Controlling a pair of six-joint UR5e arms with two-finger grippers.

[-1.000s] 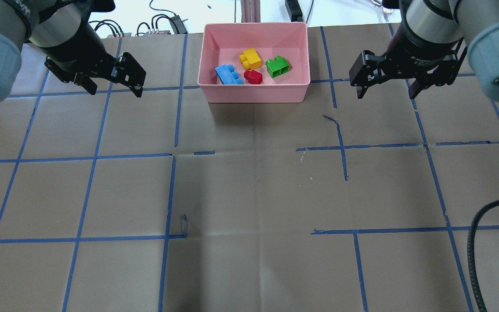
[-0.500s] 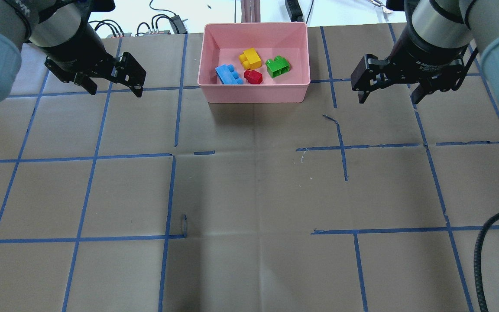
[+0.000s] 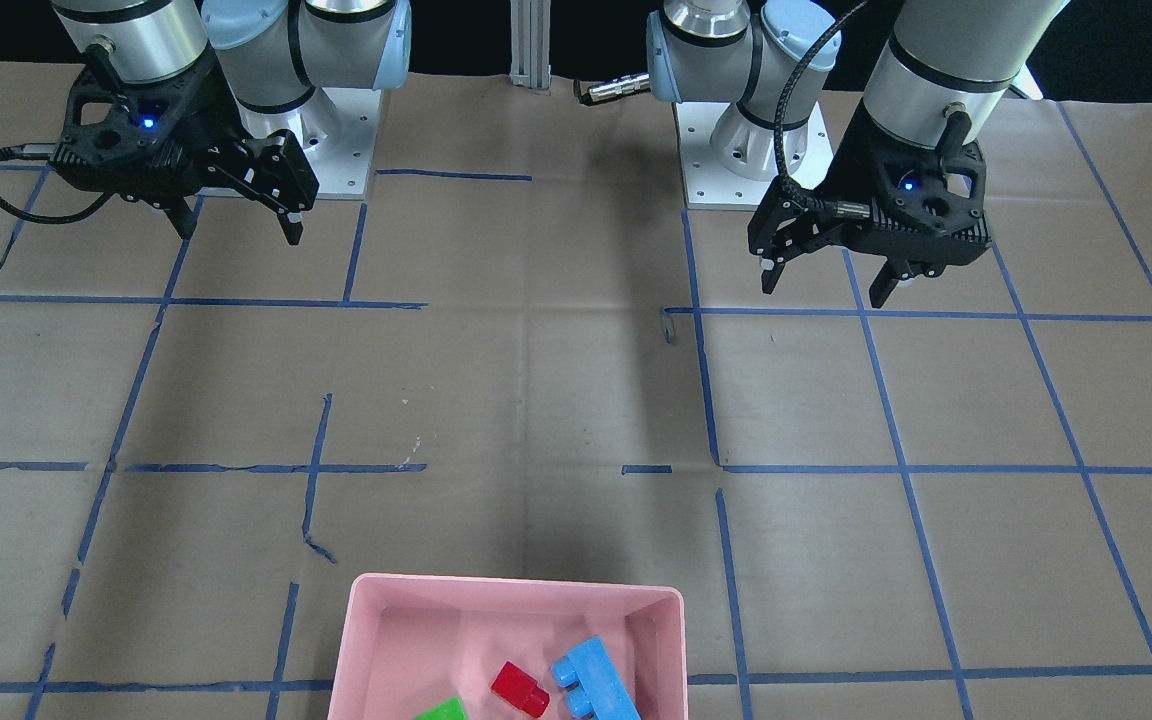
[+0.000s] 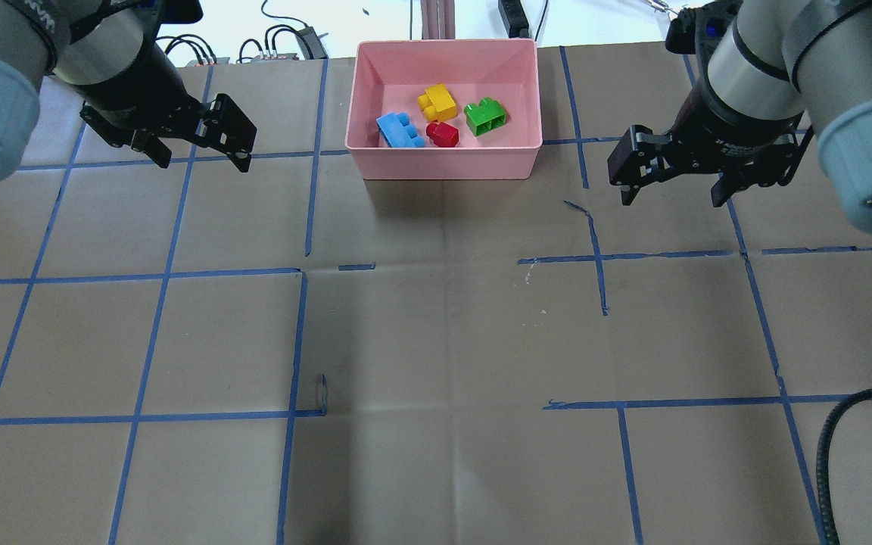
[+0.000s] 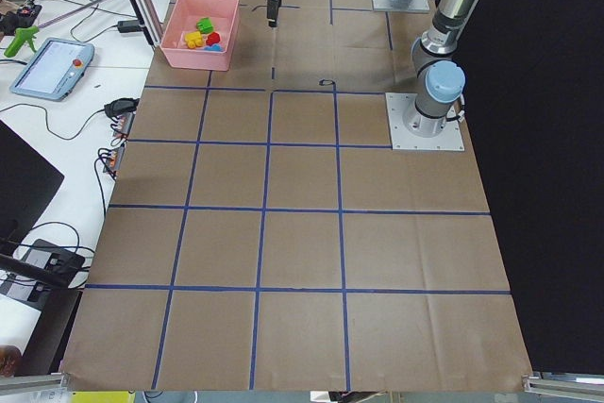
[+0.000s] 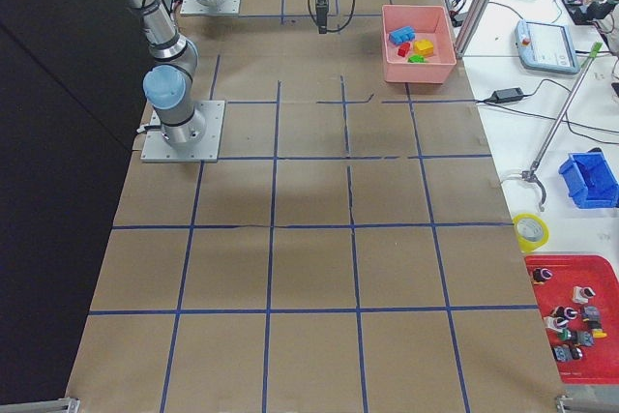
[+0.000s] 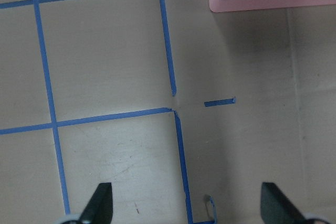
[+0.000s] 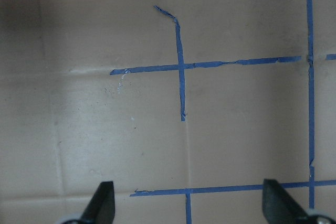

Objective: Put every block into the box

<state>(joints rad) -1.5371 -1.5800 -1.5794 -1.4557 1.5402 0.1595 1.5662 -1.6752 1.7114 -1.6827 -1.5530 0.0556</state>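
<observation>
The pink box (image 4: 443, 163) stands at the table's far middle. In it lie the green (image 4: 485, 116), light blue (image 4: 400, 129), yellow (image 4: 437, 102) and red (image 4: 442, 134) blocks, close together. My left gripper (image 4: 197, 155) hangs open and empty left of the box. My right gripper (image 4: 671, 198) hangs open and empty right of the box and a little nearer me. The front-facing view shows the box rim (image 3: 516, 585) with the red (image 3: 519, 689), blue (image 3: 593, 680) and green (image 3: 441, 711) blocks; the yellow one is cut off there. The left wrist view shows a box corner (image 7: 273, 1).
Brown paper with a blue tape grid (image 4: 300, 341) covers the table. A black cable (image 4: 833, 424) loops in at the near right. Cables and devices (image 4: 284, 42) lie beyond the far edge. Both arm bases (image 3: 736, 150) stand at the robot's side.
My right gripper has moved toward me and slightly left, staying open. The left gripper and the blocks have not moved.
</observation>
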